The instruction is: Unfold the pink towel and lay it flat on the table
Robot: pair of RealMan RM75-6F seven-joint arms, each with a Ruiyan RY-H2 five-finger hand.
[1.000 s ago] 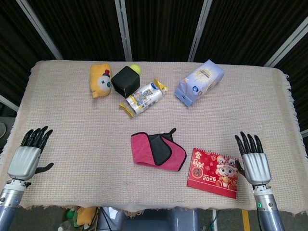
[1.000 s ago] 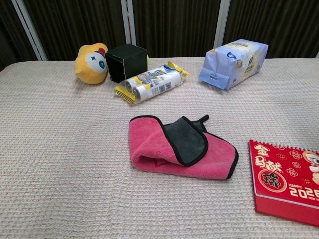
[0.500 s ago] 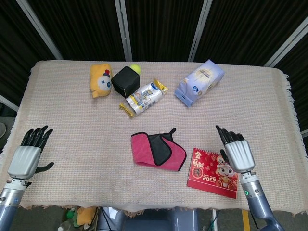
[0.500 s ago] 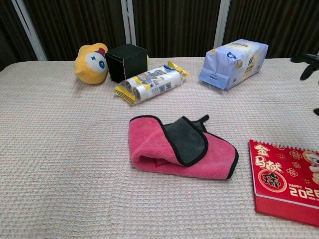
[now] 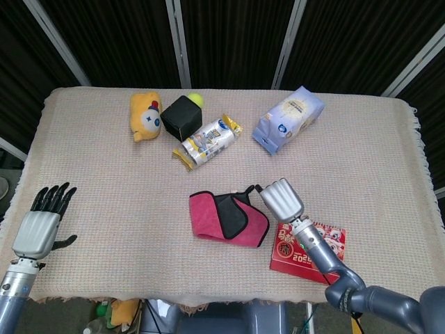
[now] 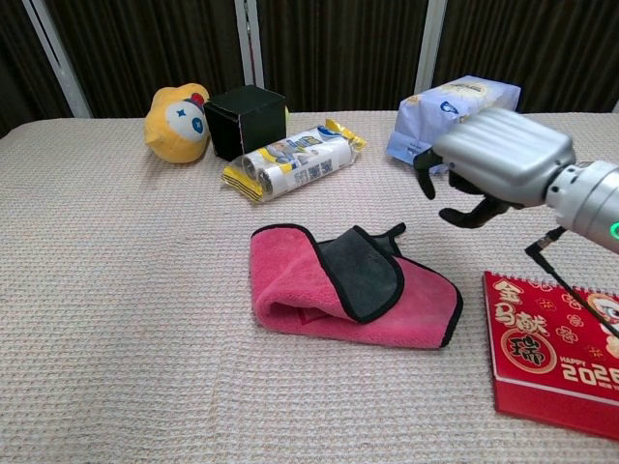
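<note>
The pink towel (image 5: 208,217) (image 6: 300,280) lies folded at the table's middle, with a dark grey flap (image 6: 363,271) turned over its top and a black edge trim. My right hand (image 5: 281,199) (image 6: 495,158) hovers just above and to the right of the towel's right end. Its fingers are bent downward and apart, and it holds nothing and does not touch the towel. My left hand (image 5: 39,225) hovers near the table's front left edge with its fingers spread and empty. Only the head view shows the left hand.
A red calendar (image 5: 314,252) (image 6: 556,353) lies right of the towel, under my right forearm. At the back stand a yellow plush toy (image 5: 144,116), a black box (image 5: 181,116), a wrapped snack pack (image 5: 206,142) and a blue-white bag (image 5: 288,119).
My right hand has swung left from the table's front right edge, across the calendar, to the towel's right end, its fingers now bent downward. The towel and left hand have not moved.
</note>
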